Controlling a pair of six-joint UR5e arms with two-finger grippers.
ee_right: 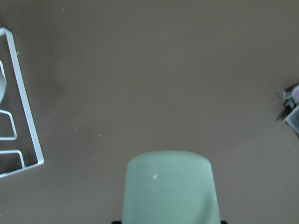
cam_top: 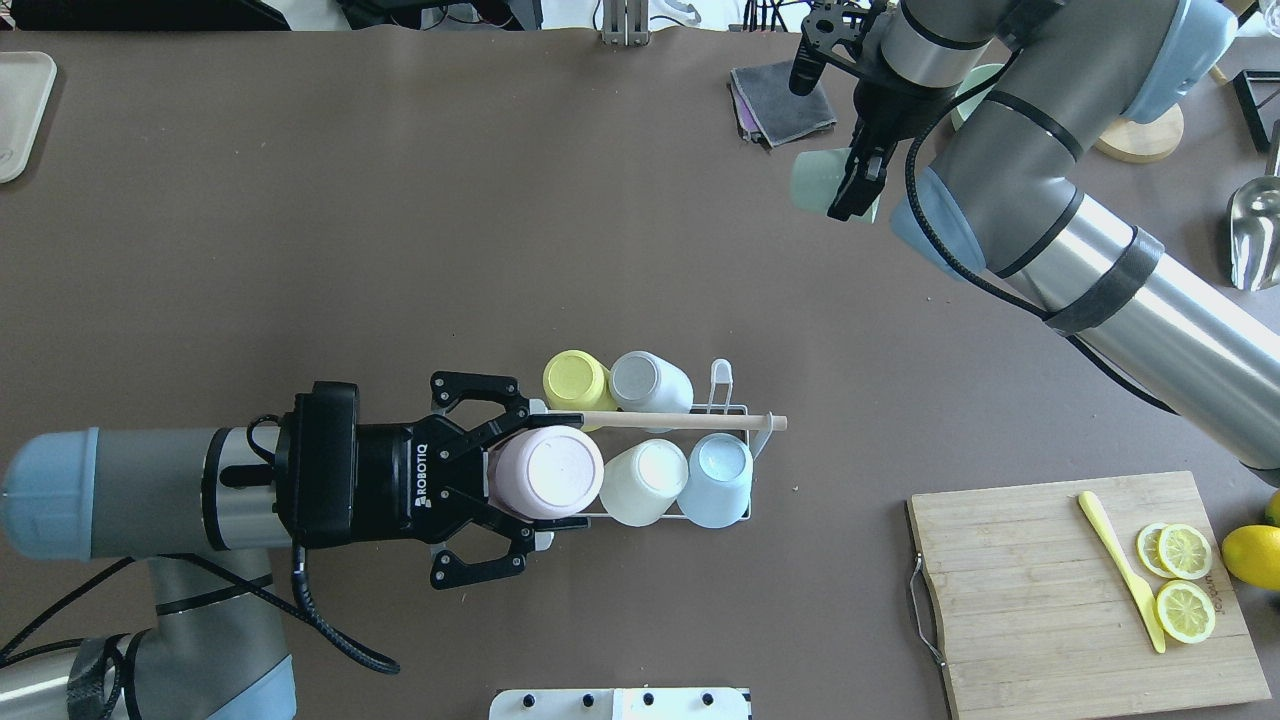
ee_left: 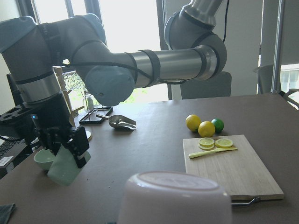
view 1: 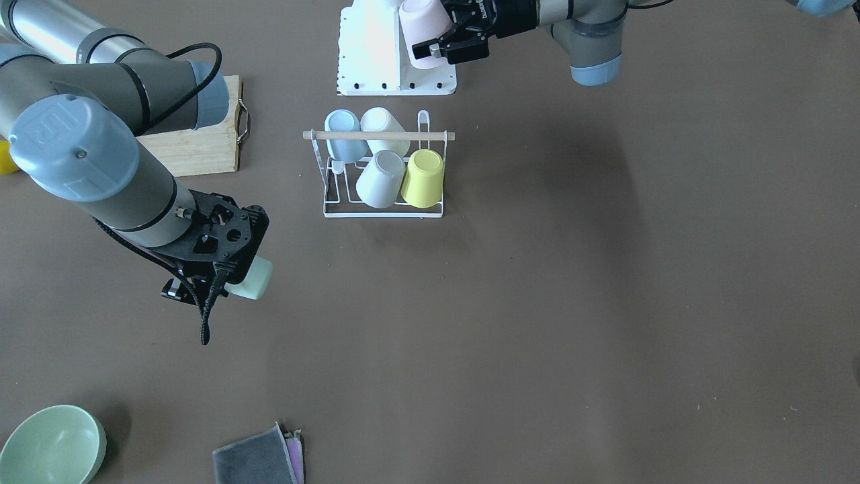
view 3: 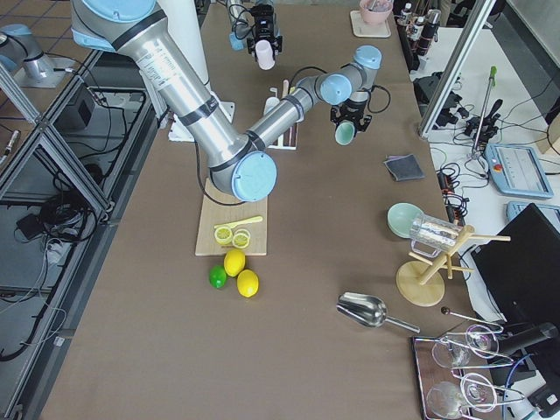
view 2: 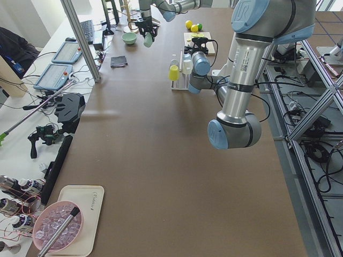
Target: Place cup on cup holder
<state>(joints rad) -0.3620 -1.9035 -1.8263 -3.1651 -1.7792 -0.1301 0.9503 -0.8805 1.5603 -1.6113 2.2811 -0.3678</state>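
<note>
Left gripper (cam_top: 555,470): fingers clamped on a pink cup (view 1: 422,23), base up, held in the air.
Cup holder (cam_top: 690,421): stands mid-table, near and below the pink cup, carrying 4 upturned cups (cam_top: 643,482).
Right gripper (cam_top: 850,185): pinching a mint cup (cam_top: 815,180), well apart from the holder, near folded cloths (cam_top: 780,100).
Cutting board (cam_top: 1040,600): holds 3 lemon slices (cam_top: 1185,550) and a yellow knife (cam_top: 1120,565).

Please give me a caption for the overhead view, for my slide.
Left gripper holds an inverted pink cup near the cup holder; right gripper holds a green cup.
</note>
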